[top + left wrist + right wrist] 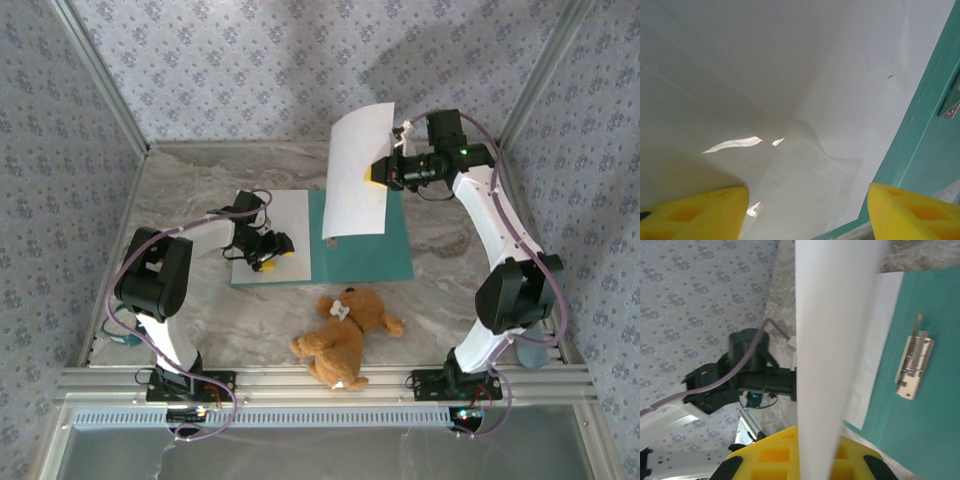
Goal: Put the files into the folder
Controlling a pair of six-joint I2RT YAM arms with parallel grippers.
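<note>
The teal folder (375, 255) lies open on the table. One white file (290, 215) lies flat on its left half. My left gripper (272, 255) is low over that sheet's near edge, open, its yellow fingers (695, 210) spread with nothing between them. The flat sheet (790, 75) sits beside the teal card (925, 150) and the metal clip (951, 107). My right gripper (378, 172) is shut on the edge of the second file (357, 170), which hangs curved in the air above the folder's right half. In the right wrist view this held sheet (835, 340) rises from my gripper (810, 460), with the folder (920, 415) and clip (914, 365) below.
A brown teddy bear (345, 335) lies on the marble table in front of the folder, between the two arm bases. Patterned walls close in the back and both sides. The left arm (750, 375) is across from the held sheet.
</note>
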